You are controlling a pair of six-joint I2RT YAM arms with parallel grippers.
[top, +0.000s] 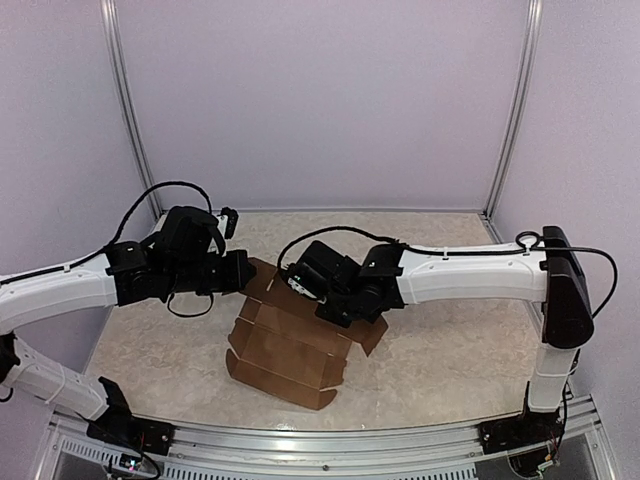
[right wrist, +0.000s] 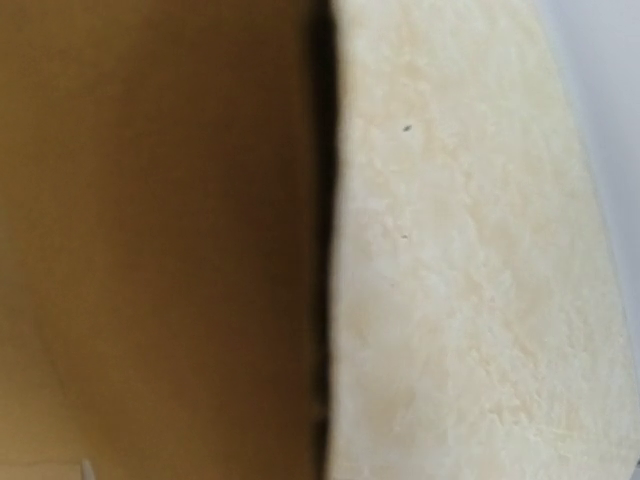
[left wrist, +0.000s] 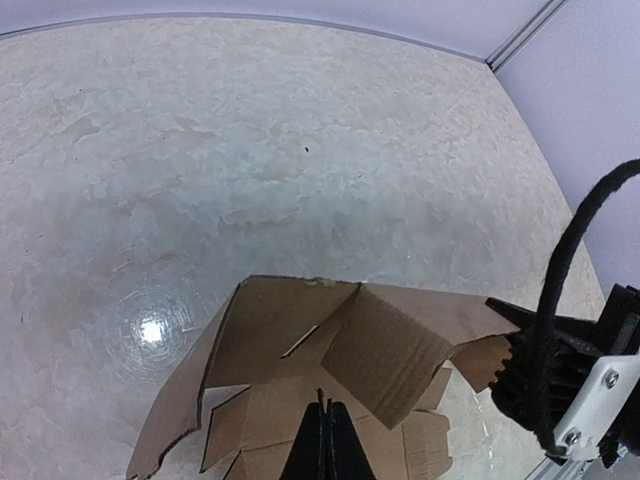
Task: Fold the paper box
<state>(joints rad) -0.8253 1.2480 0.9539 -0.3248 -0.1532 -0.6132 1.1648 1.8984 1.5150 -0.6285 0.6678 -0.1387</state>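
The paper box (top: 285, 355) is a brown cardboard die-cut piece lying mid-table, partly folded, with its far panels raised. My left gripper (top: 243, 272) is at the box's far left edge. In the left wrist view the left gripper (left wrist: 325, 405) is shut, with its tips against the cardboard (left wrist: 270, 330); a slotted panel and a folded flap stand beyond them. My right gripper (top: 298, 285) is over the box's far side, and its jaws are hidden. In the right wrist view blurred cardboard (right wrist: 150, 240) fills the left half, and no fingers show.
Pale lilac walls with aluminium posts (top: 125, 110) close in the marbled table (right wrist: 450, 250). A metal rail (top: 320, 440) runs along the near edge. My right arm's black wrist and cable (left wrist: 570, 350) sit close to the box's right side.
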